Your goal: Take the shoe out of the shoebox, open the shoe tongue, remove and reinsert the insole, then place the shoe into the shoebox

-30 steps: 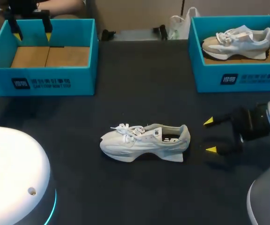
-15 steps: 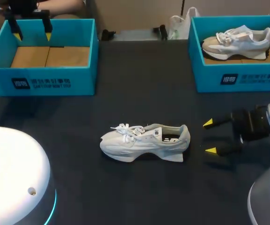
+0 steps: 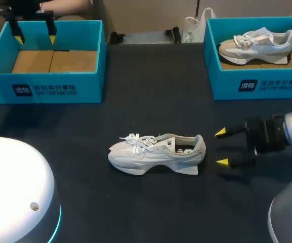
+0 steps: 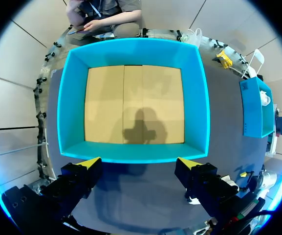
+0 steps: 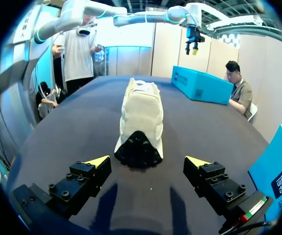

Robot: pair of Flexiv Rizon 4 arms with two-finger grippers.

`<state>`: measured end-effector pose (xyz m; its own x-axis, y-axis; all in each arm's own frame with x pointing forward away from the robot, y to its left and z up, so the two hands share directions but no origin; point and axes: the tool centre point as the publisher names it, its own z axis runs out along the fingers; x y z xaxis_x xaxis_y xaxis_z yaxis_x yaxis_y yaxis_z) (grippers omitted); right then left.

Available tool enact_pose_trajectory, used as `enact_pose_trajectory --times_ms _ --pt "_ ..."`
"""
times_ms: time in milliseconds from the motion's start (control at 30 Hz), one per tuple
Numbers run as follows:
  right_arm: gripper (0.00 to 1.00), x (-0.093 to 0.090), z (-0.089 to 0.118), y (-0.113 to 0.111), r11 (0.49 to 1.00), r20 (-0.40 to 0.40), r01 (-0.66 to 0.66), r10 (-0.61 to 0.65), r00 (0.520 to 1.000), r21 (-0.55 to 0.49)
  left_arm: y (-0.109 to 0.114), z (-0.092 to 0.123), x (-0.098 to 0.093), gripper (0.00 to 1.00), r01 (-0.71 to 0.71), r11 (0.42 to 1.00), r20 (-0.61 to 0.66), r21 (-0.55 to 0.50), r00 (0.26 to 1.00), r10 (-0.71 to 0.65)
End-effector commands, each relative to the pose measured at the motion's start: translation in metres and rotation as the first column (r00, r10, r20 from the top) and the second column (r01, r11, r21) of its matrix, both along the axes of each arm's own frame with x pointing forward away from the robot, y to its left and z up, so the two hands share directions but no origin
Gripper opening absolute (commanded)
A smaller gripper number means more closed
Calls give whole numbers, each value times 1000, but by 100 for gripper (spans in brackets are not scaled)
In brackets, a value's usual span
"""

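The white shoe [image 3: 157, 154] has a matt cloth upper. The left teal shoebox [image 3: 92, 86] looks like smooth card, its floor plain brown cardboard. The desk [image 3: 151, 91] is dark and matt.

Dark table [image 3: 151, 96], second shoe [image 3: 257, 44] (boxed)

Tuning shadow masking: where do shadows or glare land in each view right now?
Left wrist view: the left gripper throws a dark shadow on the empty box's cardboard floor. Right wrist view: the right gripper casts two faint streaks on the table under it, short of the shoe. Head view: the left arm's white shell glares, detail lost.
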<state>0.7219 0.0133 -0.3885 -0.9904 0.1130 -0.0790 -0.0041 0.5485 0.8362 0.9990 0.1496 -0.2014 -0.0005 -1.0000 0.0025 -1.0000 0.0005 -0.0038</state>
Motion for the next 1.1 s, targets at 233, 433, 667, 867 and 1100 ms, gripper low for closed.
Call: enact_pose_trajectory --times_ms 233,433,667,867,1100 --pt "100 -1 -10 24 997 -30 69 -67 997 38 0 1 0 100 0 1000 -1 1 1000 0" --pt "100 0 -11 42 996 -23 63 -62 998 65 0 1 0 100 0 1000 -1 1 1000 0" --pt "100 1 -14 57 995 -18 52 -51 999 81 0 1 0 100 0 1000 -1 1 1000 0" --pt "100 1 -22 71 993 -16 52 -51 999 107 0 1 0 100 0 1000 -1 1 1000 0" --pt "100 0 -31 84 992 -29 41 -37 999 123 0 1 0 100 0 1000 -1 1 1000 0"
